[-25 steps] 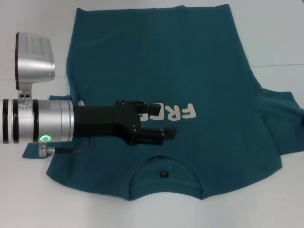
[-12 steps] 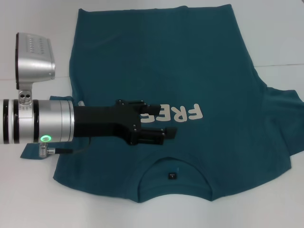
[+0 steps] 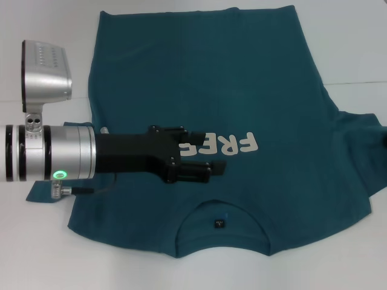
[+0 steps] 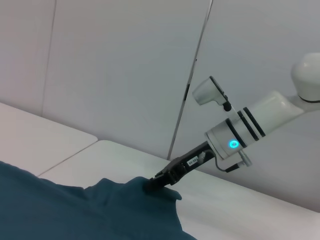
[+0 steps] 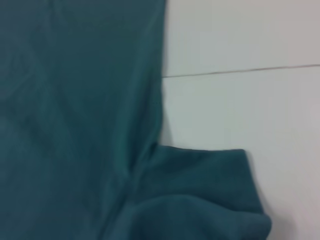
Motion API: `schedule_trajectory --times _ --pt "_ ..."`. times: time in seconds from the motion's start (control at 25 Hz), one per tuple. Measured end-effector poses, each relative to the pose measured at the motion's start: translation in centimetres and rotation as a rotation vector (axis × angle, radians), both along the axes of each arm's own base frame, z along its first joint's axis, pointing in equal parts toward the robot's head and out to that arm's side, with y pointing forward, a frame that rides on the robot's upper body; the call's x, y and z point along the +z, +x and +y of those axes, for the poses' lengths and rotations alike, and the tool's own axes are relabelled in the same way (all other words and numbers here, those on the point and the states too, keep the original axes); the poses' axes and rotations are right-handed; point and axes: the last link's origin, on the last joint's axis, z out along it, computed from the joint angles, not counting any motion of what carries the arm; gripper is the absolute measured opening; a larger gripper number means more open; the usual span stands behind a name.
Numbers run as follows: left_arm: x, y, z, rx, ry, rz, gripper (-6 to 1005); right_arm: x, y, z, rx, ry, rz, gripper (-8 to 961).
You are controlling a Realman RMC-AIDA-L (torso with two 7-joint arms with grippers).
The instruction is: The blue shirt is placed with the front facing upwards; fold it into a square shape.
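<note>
The blue shirt [image 3: 242, 78] lies spread flat on the white table [image 3: 351, 48], collar toward me, with its white lettering [image 3: 233, 144] and small dark neck label [image 3: 219, 224] facing up. My left gripper [image 3: 208, 153] reaches in from the left and hovers over the chest beside the lettering, fingers apart and holding nothing. The left wrist view shows my right gripper [image 4: 152, 184] at the shirt's right sleeve [image 4: 125, 192], shut on the fabric, which rises to a peak at its tip. The right wrist view shows that sleeve [image 5: 210, 190] bunched beside the body of the shirt [image 5: 75, 100].
Bare white tabletop surrounds the shirt, with a seam line [image 5: 240, 71] across it near the right sleeve. Pale wall panels [image 4: 125, 75] stand behind the table. My left arm's silver forearm [image 3: 54, 160] covers the shirt's left edge.
The whole shirt has slid to the right across the table, mostly in the first half second. The left arm has stayed nearly still.
</note>
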Motion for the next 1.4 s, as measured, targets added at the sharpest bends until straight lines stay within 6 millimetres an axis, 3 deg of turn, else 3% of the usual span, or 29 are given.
schedule_trajectory --times 0.36,0.68,1.04,1.4 --pt "0.0 -0.1 0.0 0.006 -0.001 -0.002 835 0.4 -1.2 0.9 0.033 0.01 -0.011 37" --pt "-0.1 -0.2 -0.1 0.01 -0.004 -0.002 835 1.3 -0.9 1.1 0.037 0.041 -0.039 37" --pt "-0.1 -0.2 -0.1 0.01 -0.004 -0.002 835 0.4 -1.2 1.4 0.055 0.035 -0.065 37" --pt "-0.1 -0.2 -0.1 0.011 -0.004 -0.003 835 -0.4 -4.2 2.1 0.13 -0.005 -0.054 37"
